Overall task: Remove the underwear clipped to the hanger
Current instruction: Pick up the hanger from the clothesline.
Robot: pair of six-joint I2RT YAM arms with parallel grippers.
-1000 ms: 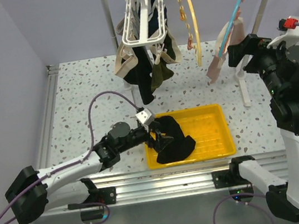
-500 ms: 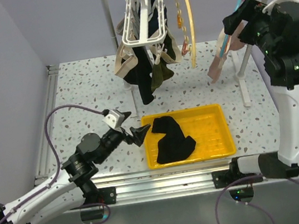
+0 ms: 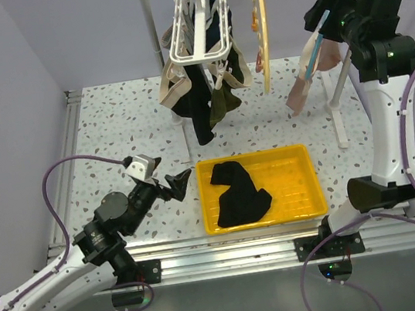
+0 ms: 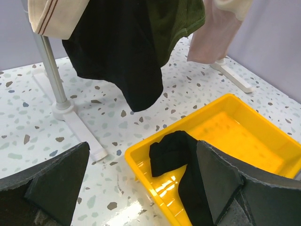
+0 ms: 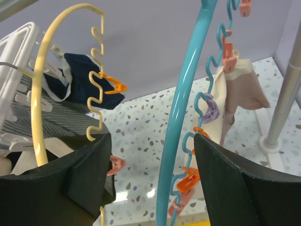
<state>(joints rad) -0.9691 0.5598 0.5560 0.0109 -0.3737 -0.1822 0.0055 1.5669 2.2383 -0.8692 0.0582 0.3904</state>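
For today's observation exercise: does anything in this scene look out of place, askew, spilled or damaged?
Nothing spilled or damaged. The crumpled black cloth garment lies bunched in the yellow plastic tray, and the pale pink-beige garment dangles slantwise from the blue hanger.

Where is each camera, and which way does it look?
Top external: high behind the arms, looking down on the rack and yellow tray; both arms show.
Left wrist: low, facing the tray and black underwear in it; the open left gripper shows.
Right wrist: up by the rail, facing the blue hanger; the open right gripper shows.
Shared: top and left wrist both see the tray.
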